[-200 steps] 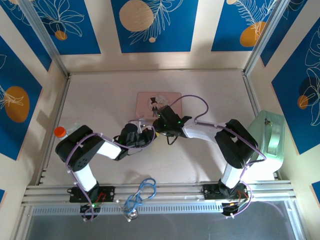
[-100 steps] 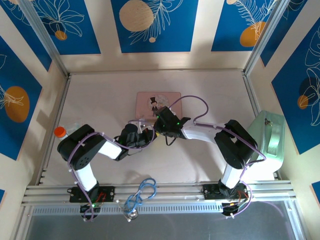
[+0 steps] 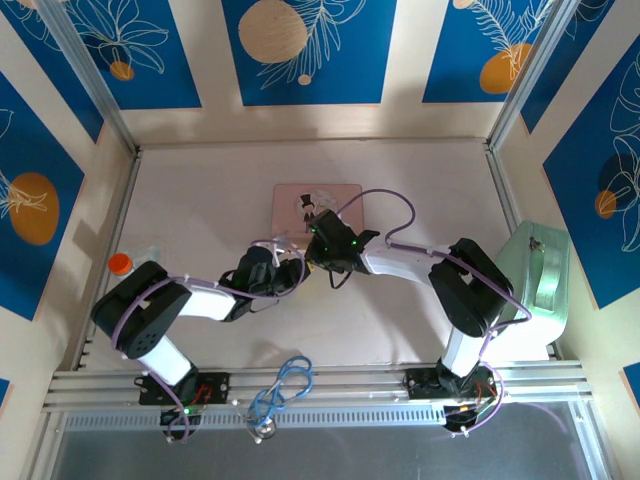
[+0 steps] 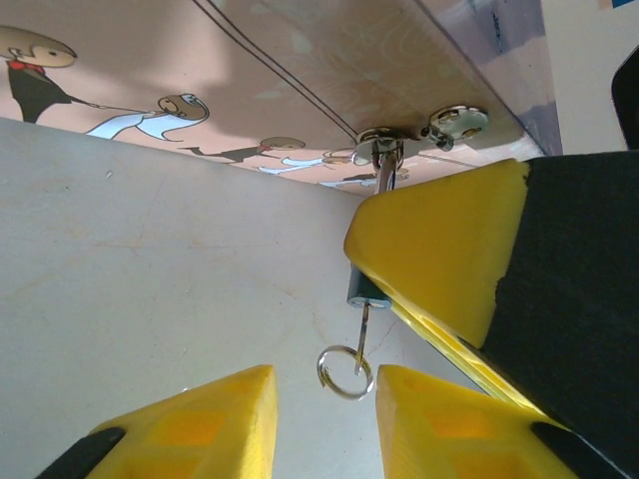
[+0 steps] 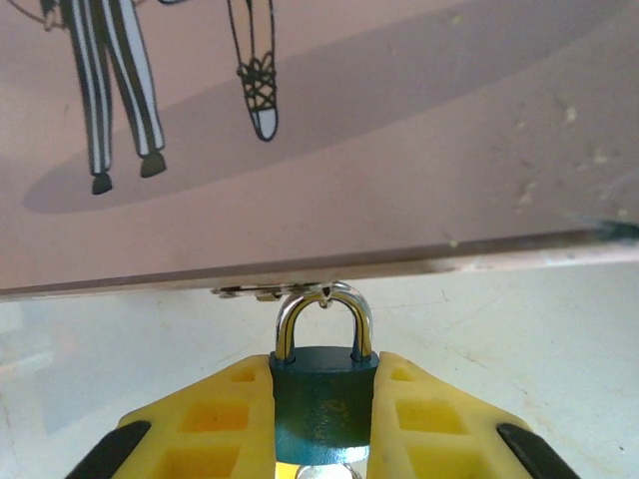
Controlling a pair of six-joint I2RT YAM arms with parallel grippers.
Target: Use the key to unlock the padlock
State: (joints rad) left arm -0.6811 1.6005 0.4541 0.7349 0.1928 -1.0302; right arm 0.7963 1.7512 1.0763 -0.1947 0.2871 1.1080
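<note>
The top view is bright and even, with soft grey shadows under the black and white robot arms (image 3: 400, 265) on the pale flat table (image 3: 200, 190). The silver wall posts (image 3: 85, 75) look slanted at the sides. Up close, a wide dark shadow crosses the pink picture tin (image 5: 449, 200), and light glints on the small blue metal padlock (image 5: 321, 399).

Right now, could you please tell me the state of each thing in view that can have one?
padlock, shackle closed, hooked through the tin's clasp.
key, stuck into the padlock's underside, ungripped.
pink tin, lid shut, locked.
right tool, shut on the padlock body.
left tool, open, fingers either side of the key's ring.
bottle, orange cap on.
</note>
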